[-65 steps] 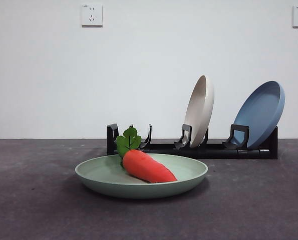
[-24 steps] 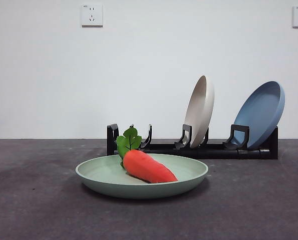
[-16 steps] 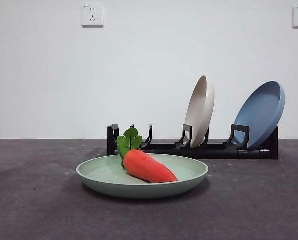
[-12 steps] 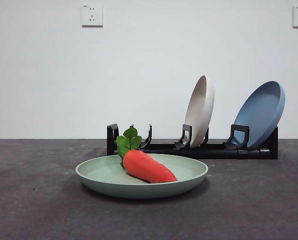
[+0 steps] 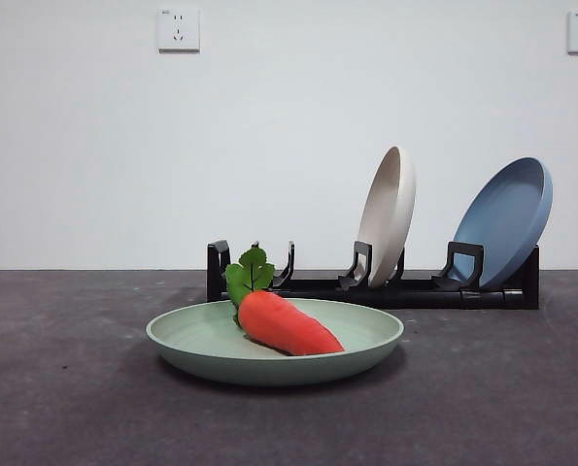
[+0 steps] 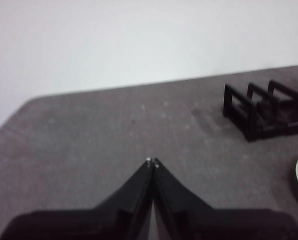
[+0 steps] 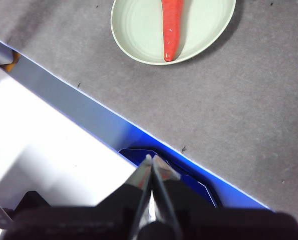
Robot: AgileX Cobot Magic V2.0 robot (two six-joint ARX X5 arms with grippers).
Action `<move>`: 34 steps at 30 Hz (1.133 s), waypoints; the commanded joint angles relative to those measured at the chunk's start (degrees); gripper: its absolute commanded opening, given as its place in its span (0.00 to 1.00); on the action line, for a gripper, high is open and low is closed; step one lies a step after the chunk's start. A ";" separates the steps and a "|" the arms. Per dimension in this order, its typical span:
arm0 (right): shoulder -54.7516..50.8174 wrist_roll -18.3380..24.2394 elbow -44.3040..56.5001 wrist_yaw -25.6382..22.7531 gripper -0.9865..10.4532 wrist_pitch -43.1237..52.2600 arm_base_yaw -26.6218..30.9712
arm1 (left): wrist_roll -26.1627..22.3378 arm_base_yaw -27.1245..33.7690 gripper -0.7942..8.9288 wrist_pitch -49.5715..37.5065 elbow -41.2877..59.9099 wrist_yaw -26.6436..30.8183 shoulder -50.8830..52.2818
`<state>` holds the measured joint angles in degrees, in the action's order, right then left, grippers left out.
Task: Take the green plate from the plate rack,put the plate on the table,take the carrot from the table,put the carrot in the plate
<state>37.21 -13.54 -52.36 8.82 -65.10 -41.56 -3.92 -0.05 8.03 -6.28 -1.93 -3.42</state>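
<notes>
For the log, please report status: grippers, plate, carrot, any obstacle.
Left gripper shut, empty; right gripper shut, empty. Carrot lies in green plate on table. Nothing in the way.

The green plate (image 5: pixel 211 335) is a matte pale mint. The carrot (image 5: pixel 287 325) has an orange-red body with green leaves. The plate rack (image 5: pixel 366 288) is black, holding a beige plate (image 5: pixel 387 214) and a blue plate (image 5: pixel 507 218). The bench (image 5: pixel 75 388) is mottled dark grey.

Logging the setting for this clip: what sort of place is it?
Probably an indoor lab tabletop, not a kitchen: bare dark grey table, plain white wall with sockets, and a toy carrot staged beside a plate rack.
</notes>
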 commanded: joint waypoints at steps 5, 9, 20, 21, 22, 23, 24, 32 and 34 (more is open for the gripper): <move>-0.11 -0.04 0.28 -0.17 0.09 0.20 -0.09 | 2.75 0.20 0.08 -0.70 5.62 0.09 2.89; -0.11 -0.04 0.28 -0.17 0.09 0.20 -0.09 | 2.89 0.15 0.08 0.98 6.08 -0.04 3.30; -0.11 -0.04 0.28 -0.17 0.09 0.20 -0.09 | 4.59 0.15 0.08 2.32 6.08 0.28 3.30; -0.11 -0.04 0.28 -0.17 0.09 0.20 -0.09 | 4.59 0.15 0.08 2.32 6.08 0.26 3.30; -0.11 -0.04 0.31 -0.17 0.09 0.20 -0.09 | 4.59 0.15 0.08 2.32 6.08 0.26 3.30; -0.11 -0.04 0.28 -0.17 0.09 0.20 -0.09 | 4.59 0.15 0.08 2.32 6.08 0.24 3.30; -0.11 -0.04 0.28 -0.17 0.09 0.20 -0.09 | 4.59 0.15 0.08 2.32 6.08 0.24 3.30; -0.11 -0.04 0.28 -0.17 0.09 0.20 -0.09 | 4.59 0.15 0.08 2.32 6.08 0.24 3.30; -0.11 -0.04 0.28 -0.17 0.09 0.20 -0.09 | 4.59 0.15 0.08 2.34 6.08 0.24 3.30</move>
<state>37.21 -13.54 -52.36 8.82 -65.10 -41.56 0.25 -0.05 10.48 -0.97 -1.91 -0.30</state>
